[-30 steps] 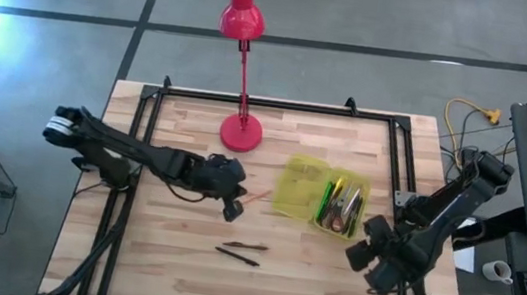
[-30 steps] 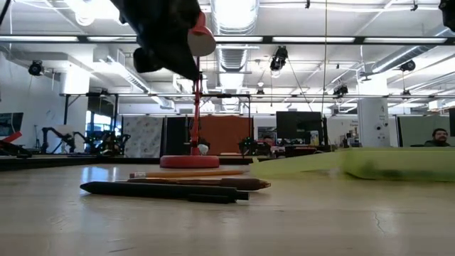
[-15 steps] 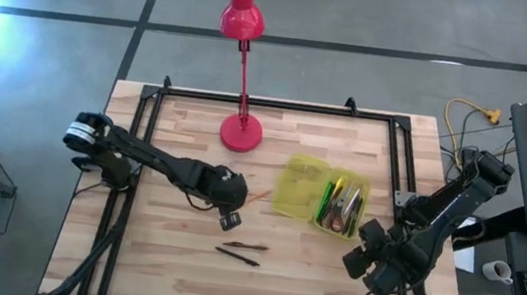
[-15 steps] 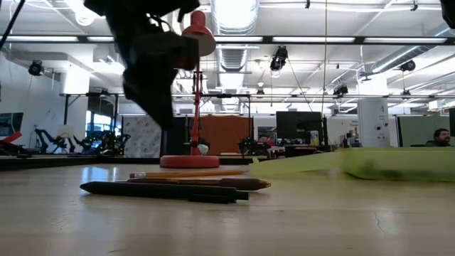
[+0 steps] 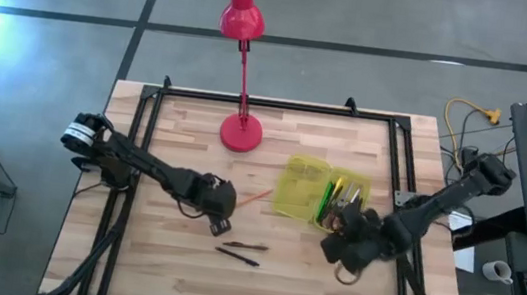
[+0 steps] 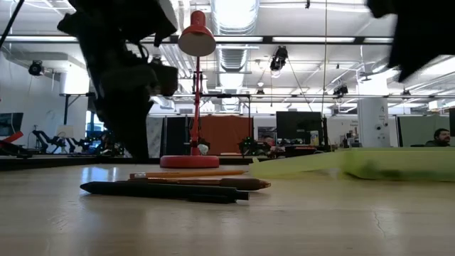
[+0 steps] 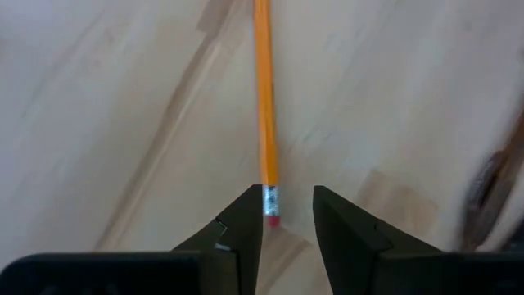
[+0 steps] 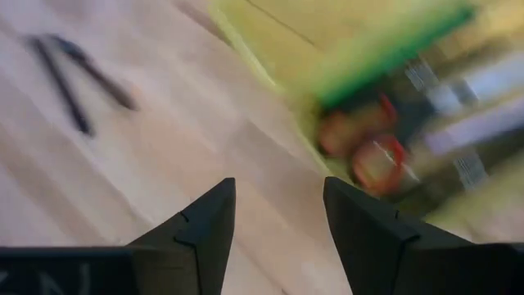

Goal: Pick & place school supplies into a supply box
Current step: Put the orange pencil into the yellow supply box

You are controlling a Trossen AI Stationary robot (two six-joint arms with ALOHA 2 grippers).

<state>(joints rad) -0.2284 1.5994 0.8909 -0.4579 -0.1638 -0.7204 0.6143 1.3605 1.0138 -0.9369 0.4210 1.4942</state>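
On the left half of the table (image 5: 130,252) we see the left gripper (image 7: 286,215) low over the wood, its jaws a little apart at the eraser end of an orange pencil (image 7: 264,98), gripping nothing. Just right of it two dark pens (image 5: 241,251) lie loose. Farther right sits the yellow-green supply box (image 5: 304,188), open, holding pens and red-handled scissors (image 8: 368,152). At its near corner hangs the right gripper (image 8: 274,221), jaws partly open and empty.
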